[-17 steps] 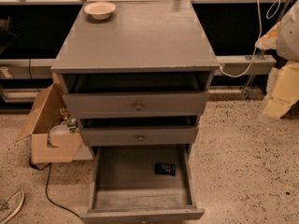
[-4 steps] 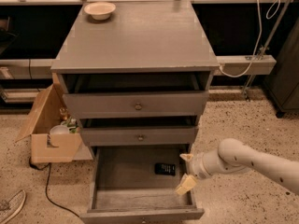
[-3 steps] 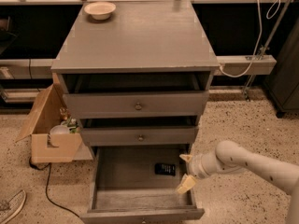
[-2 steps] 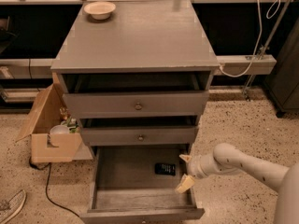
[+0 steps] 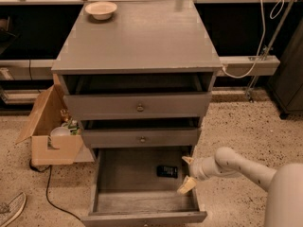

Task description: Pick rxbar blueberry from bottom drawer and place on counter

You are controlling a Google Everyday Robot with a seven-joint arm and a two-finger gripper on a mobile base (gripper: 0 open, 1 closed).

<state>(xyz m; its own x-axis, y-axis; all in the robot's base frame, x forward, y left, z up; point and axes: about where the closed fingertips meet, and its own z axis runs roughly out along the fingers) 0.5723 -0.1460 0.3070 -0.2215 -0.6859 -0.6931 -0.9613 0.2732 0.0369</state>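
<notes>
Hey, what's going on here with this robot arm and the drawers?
A robot arm is reaching into the open bottom drawer of a grey cabinet. Its gripper hangs at the drawer's right side, fingers spread open, just right of the rxbar blueberry. The bar lies flat on the drawer floor and is not yet grasped. Nothing from the drawer is on the counter yet; a cream bowl sits at its back left corner.
</notes>
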